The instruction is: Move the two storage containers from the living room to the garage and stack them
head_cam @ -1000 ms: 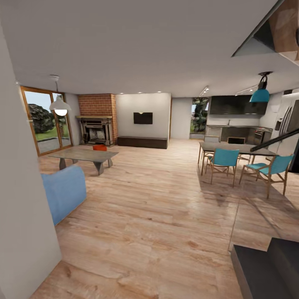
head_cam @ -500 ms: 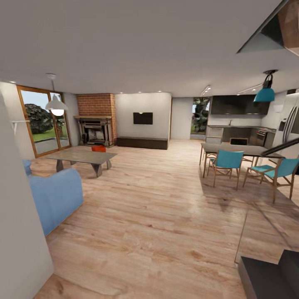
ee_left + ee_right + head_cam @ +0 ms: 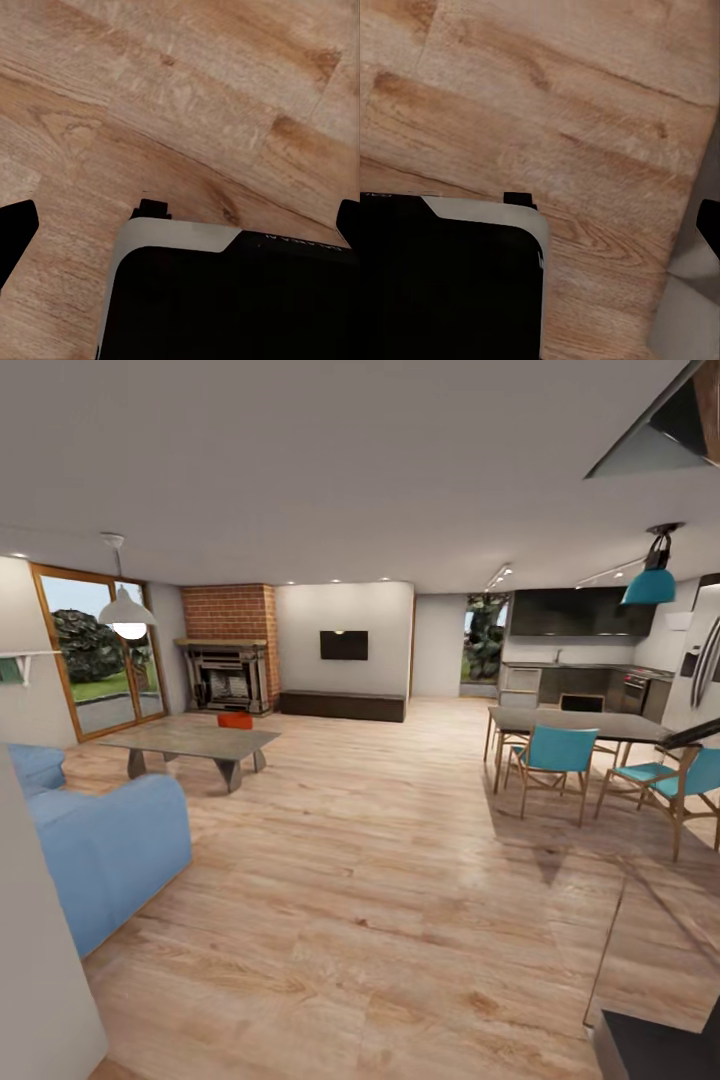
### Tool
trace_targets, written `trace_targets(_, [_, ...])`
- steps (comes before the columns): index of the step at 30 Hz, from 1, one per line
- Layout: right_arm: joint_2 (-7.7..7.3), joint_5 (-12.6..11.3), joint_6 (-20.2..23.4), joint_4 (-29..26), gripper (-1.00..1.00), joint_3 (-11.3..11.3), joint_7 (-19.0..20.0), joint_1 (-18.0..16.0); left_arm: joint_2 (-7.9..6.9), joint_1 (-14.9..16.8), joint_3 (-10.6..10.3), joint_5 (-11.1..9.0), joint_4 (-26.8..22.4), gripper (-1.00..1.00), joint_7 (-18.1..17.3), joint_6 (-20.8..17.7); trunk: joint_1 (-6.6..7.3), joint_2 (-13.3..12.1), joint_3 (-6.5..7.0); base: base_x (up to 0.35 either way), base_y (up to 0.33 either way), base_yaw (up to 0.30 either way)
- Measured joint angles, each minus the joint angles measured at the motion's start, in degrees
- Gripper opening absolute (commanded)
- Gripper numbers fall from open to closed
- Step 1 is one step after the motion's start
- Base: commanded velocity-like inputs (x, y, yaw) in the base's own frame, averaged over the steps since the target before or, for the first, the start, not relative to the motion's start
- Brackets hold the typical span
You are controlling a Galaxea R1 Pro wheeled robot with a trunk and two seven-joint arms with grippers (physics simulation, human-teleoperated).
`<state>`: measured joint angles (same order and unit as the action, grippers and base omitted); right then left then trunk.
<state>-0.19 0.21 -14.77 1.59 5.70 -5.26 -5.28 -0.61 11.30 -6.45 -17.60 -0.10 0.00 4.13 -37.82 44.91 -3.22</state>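
In the head view, one red-orange storage container point(image 3: 235, 720) shows far off in the living room, at the far edge of the low grey table point(image 3: 190, 741), in front of the brick fireplace point(image 3: 230, 660). I cannot tell whether it rests on the table or behind it. The left wrist view looks down on light wood-plank floor point(image 3: 187, 112); my left gripper point(image 3: 180, 225) is open, with its dark fingertips point(image 3: 15, 232) at opposite edges and nothing between them. In the right wrist view my right gripper point(image 3: 540, 225) looks open too, one fingertip point(image 3: 709, 225) at the edge.
A blue sofa point(image 3: 100, 850) and a white wall corner point(image 3: 30, 980) stand close on the left. A dining table point(image 3: 580, 725) with teal chairs point(image 3: 555, 755) is on the right, and a dark block point(image 3: 660, 1050) at the lower right. A dark bench point(image 3: 343, 704) lines the far wall.
The whole head view has shifted: the near white wall has slid out to the left and more of the sofa shows, so the camera has moved. Nothing in the room has moved.
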Motion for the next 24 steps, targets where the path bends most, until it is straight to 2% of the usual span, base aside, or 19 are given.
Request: trace_targets(24, [-0.08,-0.29,0.08,0.00,1.00,-0.16,-0.03,0.01,0.00,0.01,0.00,0.00,0.02,1.00,0.00,0.04,0.00,0.01,0.00,0.323,0.000,0.000])
